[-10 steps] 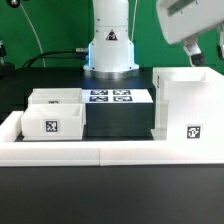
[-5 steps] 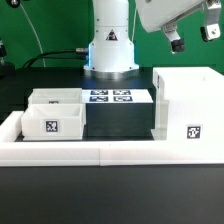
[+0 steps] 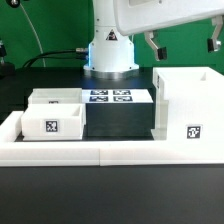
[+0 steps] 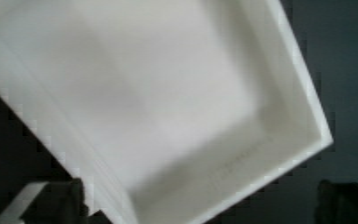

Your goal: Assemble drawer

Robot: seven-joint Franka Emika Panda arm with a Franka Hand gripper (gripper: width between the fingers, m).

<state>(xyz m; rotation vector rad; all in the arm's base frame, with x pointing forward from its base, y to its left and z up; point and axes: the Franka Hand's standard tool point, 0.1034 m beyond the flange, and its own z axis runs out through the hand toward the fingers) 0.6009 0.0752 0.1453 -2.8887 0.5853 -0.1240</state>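
On the exterior view's left, a small white plastic open-top box (image 3: 50,125) sits on the black table (image 3: 120,125) and shows a square black-and-white tag. A second box (image 3: 55,97) like it sits just behind. In the middle lies the flat white marker board (image 3: 110,97), near the robot's white base (image 3: 110,52). A long low white wall (image 3: 110,152) runs along the front. On the right stands the tall white plastic housing (image 3: 188,100). The two-finger gripper (image 3: 186,42) hangs above it, fingers wide apart, holding nothing. The housing (image 4: 158,90) fills the wrist view.
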